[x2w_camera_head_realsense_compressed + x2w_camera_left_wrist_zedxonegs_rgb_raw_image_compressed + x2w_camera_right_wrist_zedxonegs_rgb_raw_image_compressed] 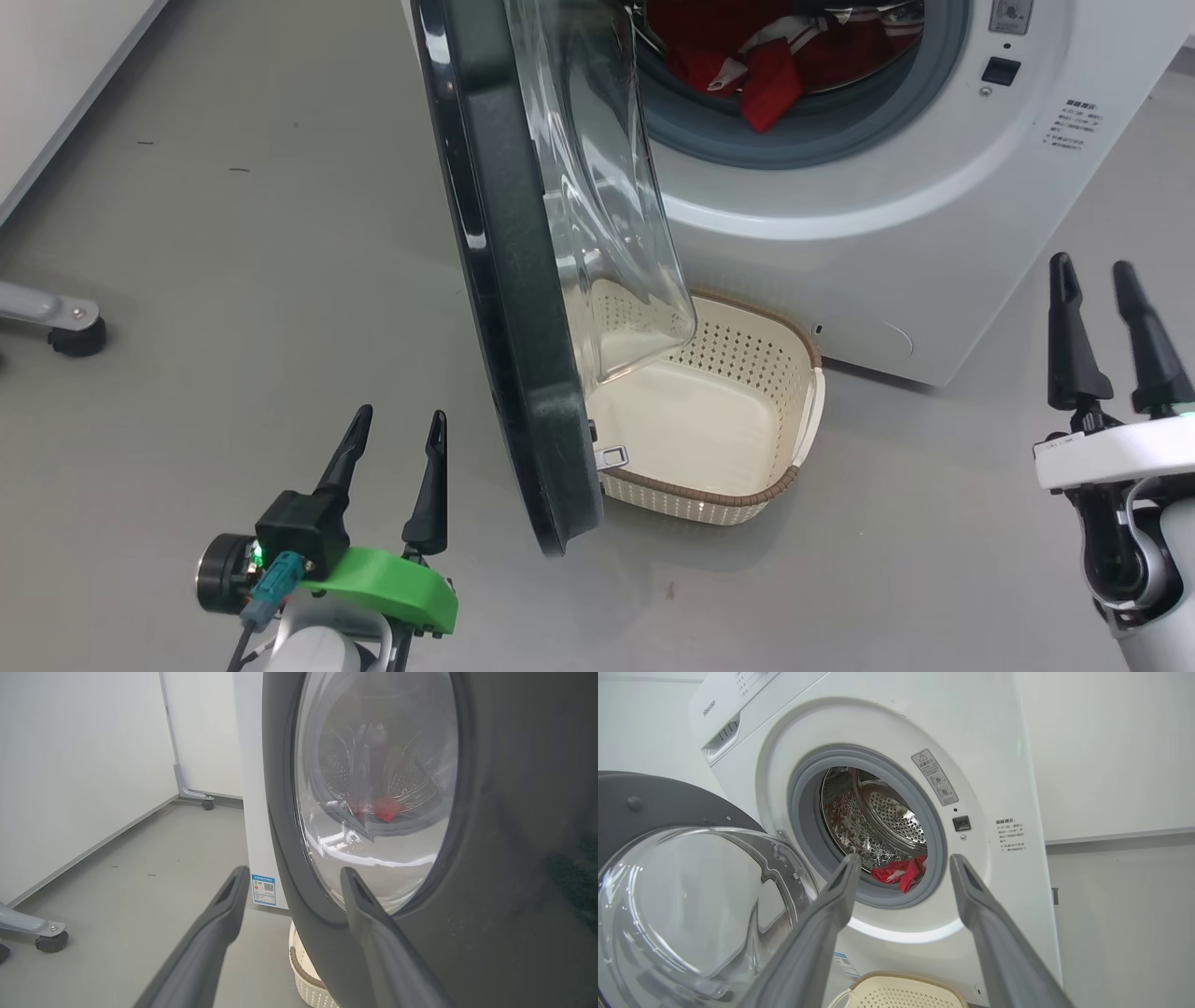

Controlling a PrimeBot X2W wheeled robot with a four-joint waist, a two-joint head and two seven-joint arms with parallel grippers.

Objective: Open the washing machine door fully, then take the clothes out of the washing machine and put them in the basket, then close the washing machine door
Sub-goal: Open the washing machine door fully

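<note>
The washing machine stands with its door swung out about square to the front, black rim toward me. Red clothes lie in the steel drum, one piece hanging over the grey seal; they show through the glass only as a blurred red patch. The cream basket sits on the floor under the opening, partly behind the door. My left gripper is open, just outside the door's rim. My right gripper is open, holding nothing, right of the basket.
Grey floor lies all around. A wheeled stand foot sits at the left by a white wall panel. Another castor stands beside the machine's far side. Free floor lies between my two arms.
</note>
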